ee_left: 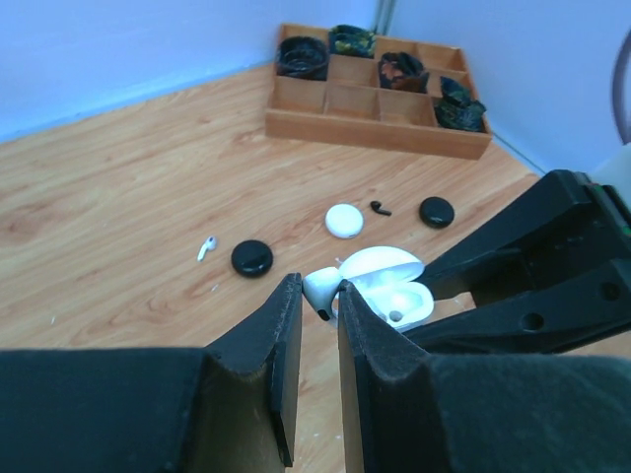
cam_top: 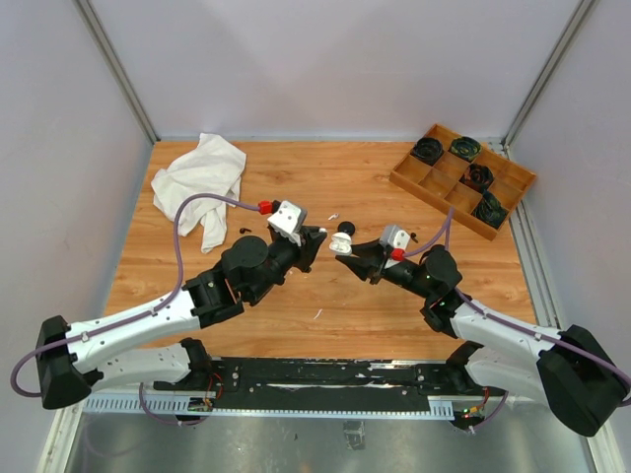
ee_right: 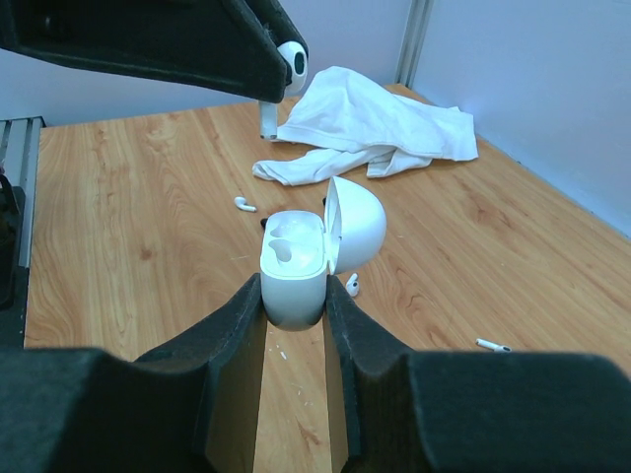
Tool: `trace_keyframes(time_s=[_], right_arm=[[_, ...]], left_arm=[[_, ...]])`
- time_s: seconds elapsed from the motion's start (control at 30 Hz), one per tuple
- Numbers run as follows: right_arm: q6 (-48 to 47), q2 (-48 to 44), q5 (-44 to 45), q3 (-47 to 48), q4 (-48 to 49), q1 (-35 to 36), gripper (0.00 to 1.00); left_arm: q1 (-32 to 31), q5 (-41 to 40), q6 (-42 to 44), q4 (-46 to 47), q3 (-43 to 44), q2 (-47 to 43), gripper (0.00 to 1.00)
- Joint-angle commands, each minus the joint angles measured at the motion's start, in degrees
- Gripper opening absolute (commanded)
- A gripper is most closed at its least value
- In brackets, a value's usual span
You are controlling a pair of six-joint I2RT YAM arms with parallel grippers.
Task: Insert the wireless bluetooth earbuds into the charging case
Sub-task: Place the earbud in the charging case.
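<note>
Top view: both arms meet mid-desk (cam_top: 325, 177). The right jaws hold the white case (cam_top: 342, 243), with the left jaws just beside it. The towel (cam_top: 202, 182) is at the far-left corner and the tray (cam_top: 463, 177) at the far-right corner. The held bud is too small to make out here.

Left wrist: the left jaws are nearly pressed together, pinching a white earbud (ee_left: 320, 291) whose head pokes out toward the open case, just beside its rim. I can't tell whether they touch. Beyond them on the desk are a white puck (ee_left: 344, 220), a black puck (ee_left: 252, 258), a second black one (ee_left: 437, 212) and two loose buds, one white (ee_left: 206, 247) and one black (ee_left: 380, 208).

Right wrist: the right jaws clamp the case body from both sides. The lid (ee_right: 355, 225) is swung open to the right and the sockets face up. The earbud sits high in this view, not yet in a socket.

Doing it well:
- Keep the case level and steady.
- Line the stem up over a socket on the side away from the lid.
- Come down slowly and straight.
- Spread the left jaws only once the bud sits flush.
- Main risks, I'd say, are the bud twisting in the pinch or the lid getting knocked.
</note>
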Motion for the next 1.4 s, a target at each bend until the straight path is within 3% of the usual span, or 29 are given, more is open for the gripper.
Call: trace_keyframes(time_s=[0.0, 0.47, 1.37], right_arm=[[1.0, -1.0, 0.9, -0.6, 3.8, 1.0, 0.02], [1.3, -2.4, 1.5, -1.3, 4.0, 1.0, 0.03], [1.8, -3.6, 1.7, -1.7, 4.0, 1.0, 0.03]], left_arm=[[-1.3, 3.7, 4.0, 8.3, -0.7, 1.0, 0.14], [-3.6, 9.5, 9.9, 16.4, -3.8, 3.5, 0.14], [-3.9, 7.6, 14.9, 16.1, -4.5, 5.6, 0.14]])
